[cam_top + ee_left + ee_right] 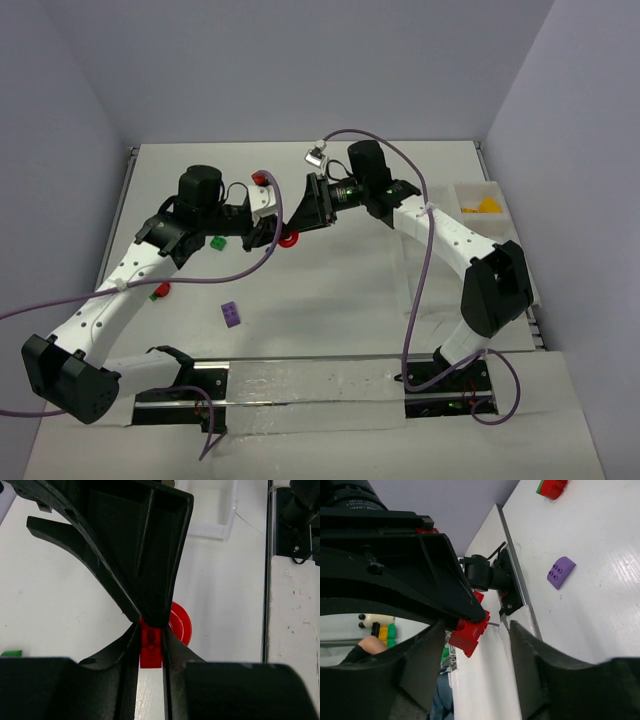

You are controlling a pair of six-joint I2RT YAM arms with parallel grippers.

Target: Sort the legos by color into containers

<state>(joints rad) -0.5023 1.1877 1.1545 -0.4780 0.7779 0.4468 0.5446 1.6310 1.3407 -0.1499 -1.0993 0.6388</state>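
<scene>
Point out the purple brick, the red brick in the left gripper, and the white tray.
purple brick [231,314], top external view, its top face.
red brick [151,647], left wrist view, its visible front face.
white tray [467,190], top external view, a bare white corner.

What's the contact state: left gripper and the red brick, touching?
Touching. Left wrist view: the left gripper pinches the red brick from both sides, no gap.
</scene>
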